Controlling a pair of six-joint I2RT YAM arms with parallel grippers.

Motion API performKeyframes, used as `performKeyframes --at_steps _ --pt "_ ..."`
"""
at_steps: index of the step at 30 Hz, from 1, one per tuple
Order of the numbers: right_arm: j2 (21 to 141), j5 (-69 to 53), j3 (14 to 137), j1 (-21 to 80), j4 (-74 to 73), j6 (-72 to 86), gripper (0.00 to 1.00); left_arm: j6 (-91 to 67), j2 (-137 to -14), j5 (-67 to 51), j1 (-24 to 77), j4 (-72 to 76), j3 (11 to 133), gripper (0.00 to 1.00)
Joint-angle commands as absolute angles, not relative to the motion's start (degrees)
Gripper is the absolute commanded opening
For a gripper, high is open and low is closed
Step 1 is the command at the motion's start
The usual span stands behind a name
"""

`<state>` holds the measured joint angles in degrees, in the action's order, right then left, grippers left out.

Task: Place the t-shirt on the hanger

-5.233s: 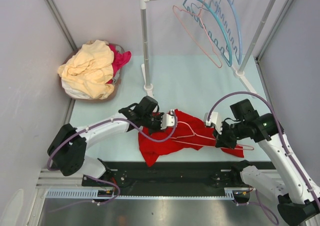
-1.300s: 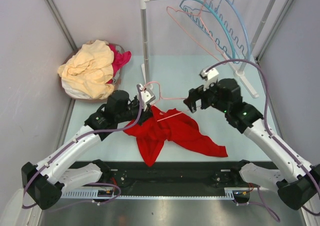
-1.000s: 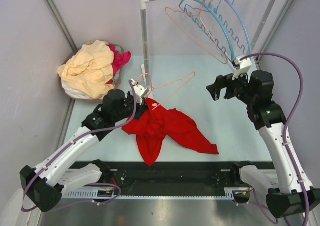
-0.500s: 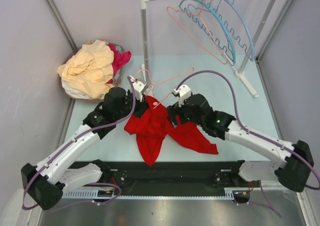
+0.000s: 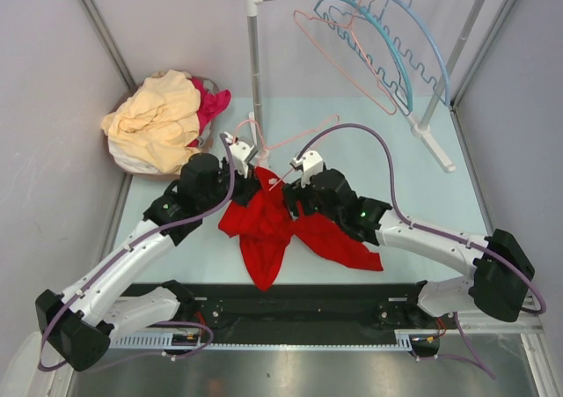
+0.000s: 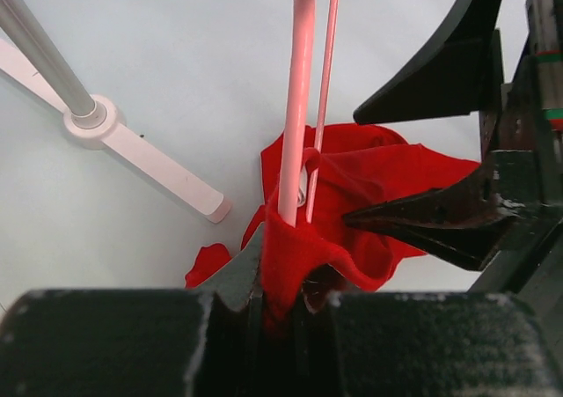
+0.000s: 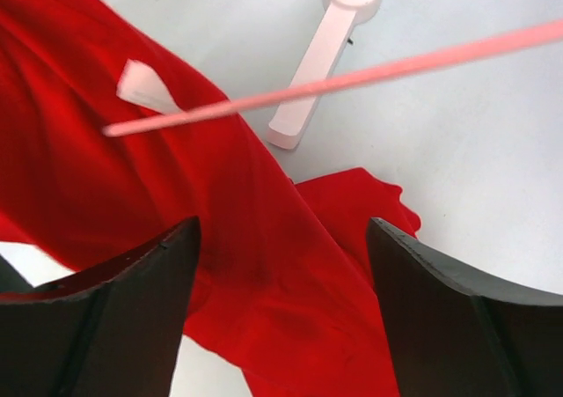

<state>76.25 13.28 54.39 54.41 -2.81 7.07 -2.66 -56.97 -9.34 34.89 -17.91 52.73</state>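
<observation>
Where the hanger [image 6: 299, 106] enters it, the red t-shirt [image 6: 374, 164] hangs bunched.

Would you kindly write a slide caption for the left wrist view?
Left gripper clamps the hanger and bunched t-shirt; right gripper open alongside.

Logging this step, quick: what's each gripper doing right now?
Left gripper: closed on the hanger, with t-shirt cloth caught in the grip.
Right gripper: open over the t-shirt, holding nothing.

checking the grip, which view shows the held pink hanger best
Left wrist: the hanger runs straight into the left gripper, pinched together with t-shirt cloth. Top external shows only its thin outline; right wrist shows one bar.
</observation>
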Motion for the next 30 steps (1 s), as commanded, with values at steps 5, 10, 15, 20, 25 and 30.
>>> performKeyframes --at_steps 5,10,15,20,25,30 --pt "74.63 13.28 49.84 49.58 -2.98 6.77 0.73 -5.36 -53.88 -11.33 31.56 -15.56 55.72 0.0" --pt "71.63 9.77 46.58 46.24 -7.03 4.92 0.51 -4.31 -51.77 -12.13 30.94 -15.82 54.76 0.0" --pt "71.1 3.61 48.59 38.51 -11.42 4.04 0.0 1.64 -49.67 -15.46 30.85 -17.22 53.79 0.0" --pt "68.91 -5.61 50.89 28.59 -14.76 3.34 0.0 16.33 -42.9 -20.21 30.59 -21.43 49.93 0.0" --pt "66.62 -13.52 51.33 18.21 -17.84 3.16 0.0 30.66 -37.62 -24.34 29.88 -30.57 47.2 0.0" --pt "65.22 -17.48 53.35 12.84 -19.95 2.29 0.0 38.93 -39.54 -19.45 29.88 -37.17 47.29 0.0"
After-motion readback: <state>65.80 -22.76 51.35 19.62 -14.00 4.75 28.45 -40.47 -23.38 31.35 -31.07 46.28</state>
